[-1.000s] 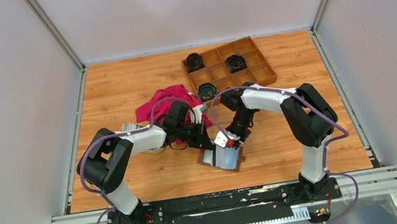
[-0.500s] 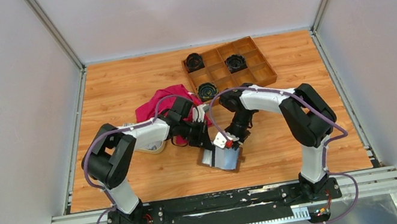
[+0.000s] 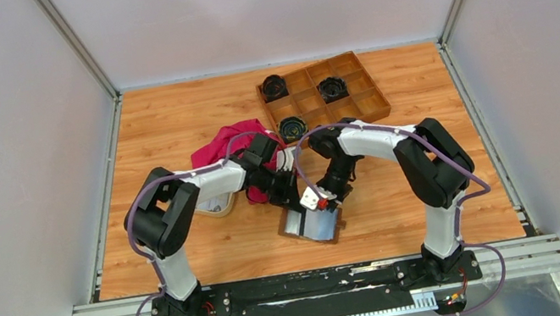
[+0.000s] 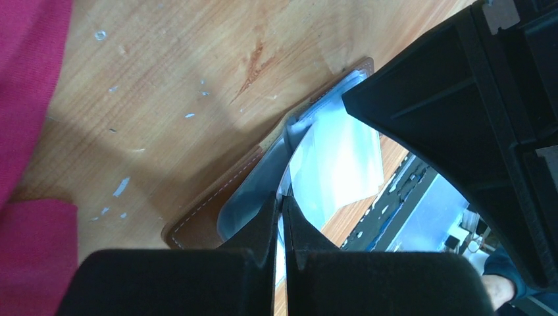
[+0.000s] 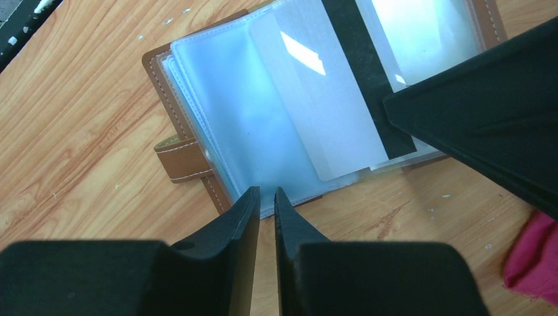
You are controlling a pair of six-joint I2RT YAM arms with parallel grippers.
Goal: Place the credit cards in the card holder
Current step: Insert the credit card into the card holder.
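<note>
- While the card holder (image 5: 250, 125) lies spread open on the table (image 3: 168, 125) at lower centre of the top view, its clear sleeves face upward. Its snap tab points toward the left edge of the right-wrist view.
- One credit card (image 5: 329, 112) (pale, with a dark stripe) sits among the sleeves in the upper middle of the right-wrist view. Its rounded corner comes close to the sleeve's lower edge, so it reads as seated.
- Left gripper (image 4: 279, 207): jaws pressed together, the edge of a thin clear sheet between them. The tips are over a corner of the holder at lower centre of the left-wrist view.
- Right gripper (image 5: 265, 194): jaws a narrow slit apart with bare wood showing through. The tips are at the holder's lower edge, bottom centre of the right-wrist view.
- Progress, as a judgement: one card is placed and only the right gripper is free of any load.
- Work left: the other cards probably wait in the cream dish (image 3: 219, 208), left of centre in the top view. The left arm covers most of it, so none can be made out. Fetching and sleeving them is what the task has yet to see done.
</note>
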